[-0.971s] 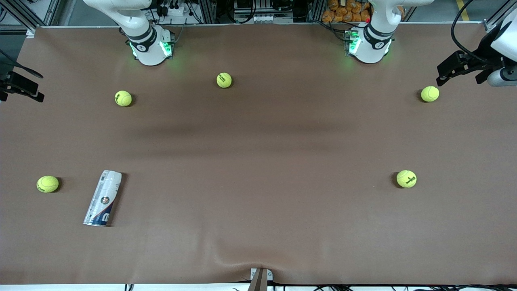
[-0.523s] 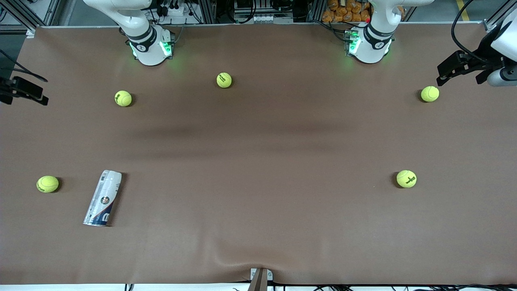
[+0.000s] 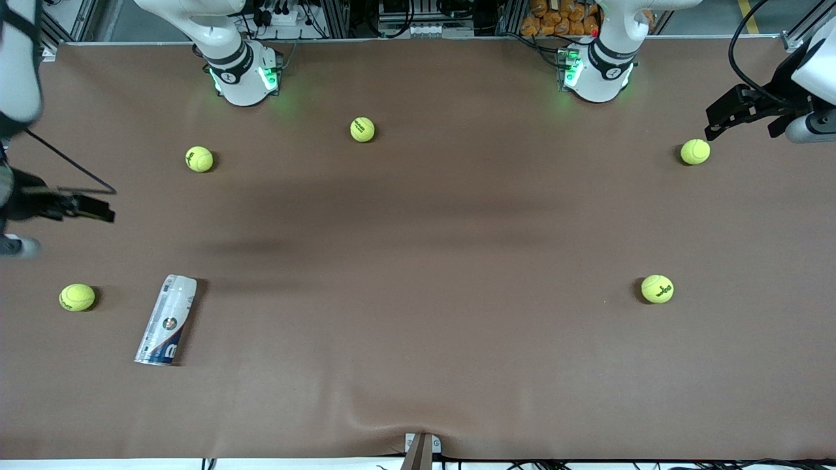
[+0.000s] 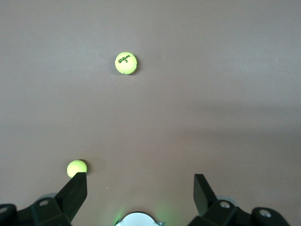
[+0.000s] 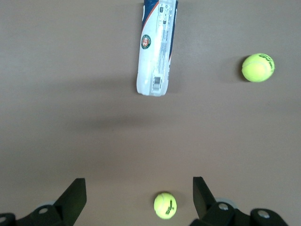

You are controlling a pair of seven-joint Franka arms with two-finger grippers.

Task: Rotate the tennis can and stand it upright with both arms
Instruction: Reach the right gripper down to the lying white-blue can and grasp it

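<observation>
Brown tabletop (image 3: 418, 261) carries the tennis can (image 3: 166, 320), lying flat near the right arm's end. Right gripper (image 5: 138, 200), wide open and empty, hangs above it; left gripper (image 4: 140, 192), equally spread and empty, waits well apart. Nudged off-centre, the round can would likely roll toward the nearby tennis ball (image 3: 77, 297).

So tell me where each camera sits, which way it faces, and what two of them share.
Front view: high across the table, facing both bases; can lies flat toward the right arm's end; left gripper and right gripper show at the edges.
Left wrist view: looks down on two balls; its open fingers show.
Right wrist view: looks down on the can and two balls; its open fingers show.
Shared: front and right wrist views both show the can.
</observation>
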